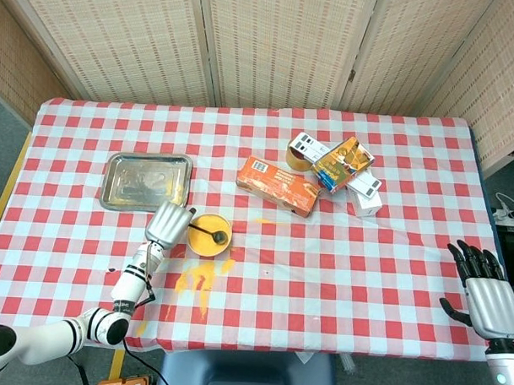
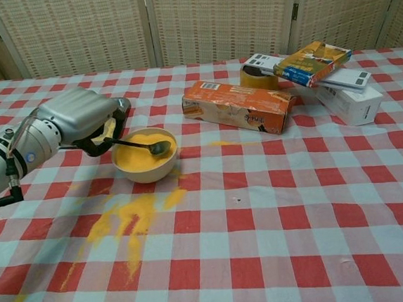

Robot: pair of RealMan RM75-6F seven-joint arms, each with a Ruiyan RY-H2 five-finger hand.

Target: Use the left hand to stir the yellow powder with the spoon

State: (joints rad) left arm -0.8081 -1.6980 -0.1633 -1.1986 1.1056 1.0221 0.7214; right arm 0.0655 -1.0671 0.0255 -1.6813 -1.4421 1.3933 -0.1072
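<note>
In the head view, the left hand (image 1: 166, 222) is gripping the spoon (image 1: 210, 235) over the bowl (image 1: 210, 234) of yellow powder (image 1: 205, 227), while the right hand (image 1: 483, 289) is resting empty with fingers apart at the table's right edge. In the chest view, the left hand (image 2: 79, 119) is closing its fingers around the spoon (image 2: 139, 146) handle, and the spoon's head is lying on the yellow powder (image 2: 140, 158) inside the bowl (image 2: 146, 168).

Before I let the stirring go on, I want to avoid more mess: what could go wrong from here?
Yellow powder already lies spilled on the tablecloth in front of the bowl, which looks filled close to its rim, so wider strokes would likely push out more. The left hand holds the spoon by the far end of its handle, with the spoon's bowl near the right rim; a push there might tip or slide the bowl.
</note>
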